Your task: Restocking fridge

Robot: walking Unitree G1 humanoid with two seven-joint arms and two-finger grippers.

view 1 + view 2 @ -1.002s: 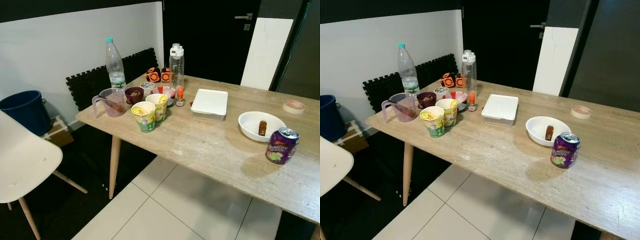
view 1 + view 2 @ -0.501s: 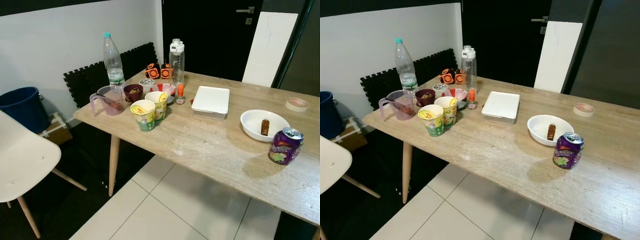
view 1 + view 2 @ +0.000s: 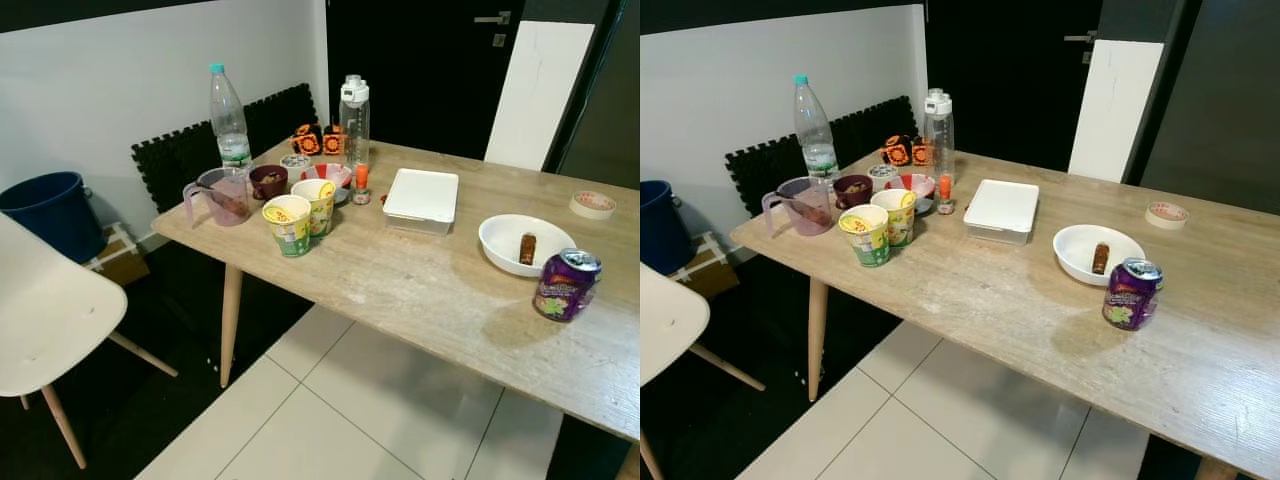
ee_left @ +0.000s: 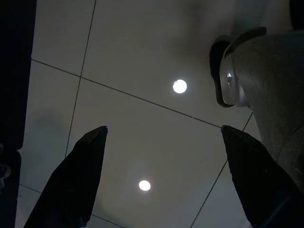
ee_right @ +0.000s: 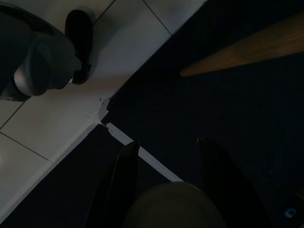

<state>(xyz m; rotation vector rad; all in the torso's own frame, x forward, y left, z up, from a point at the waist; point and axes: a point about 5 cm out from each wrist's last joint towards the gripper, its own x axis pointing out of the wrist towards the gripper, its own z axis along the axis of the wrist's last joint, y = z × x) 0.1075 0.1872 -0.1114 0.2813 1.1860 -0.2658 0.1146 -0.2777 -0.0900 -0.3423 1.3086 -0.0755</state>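
Observation:
A wooden table (image 3: 430,292) holds the goods. A purple drink can (image 3: 565,285) stands near the right front edge, beside a white bowl (image 3: 503,240) with a brown piece of food in it. A white lidded container (image 3: 421,198) lies mid-table. At the left end stand a plastic water bottle (image 3: 229,120), a clear flask (image 3: 354,123), two noodle cups (image 3: 289,229), a purple jug (image 3: 222,198) and a small orange bottle (image 3: 361,184). My left gripper (image 4: 162,129) hangs open over white tiles. My right gripper (image 5: 167,141) holds a rounded object over dark floor.
A white chair (image 3: 40,310) stands at the left front, with a blue bin (image 3: 45,210) behind it by the wall. A tape roll (image 3: 592,204) lies at the table's far right. A wooden table leg (image 5: 242,47) and my foot (image 5: 78,42) are below.
The head camera has shifted slightly, so the whole scene sits a little differently. Nothing on the table has moved.

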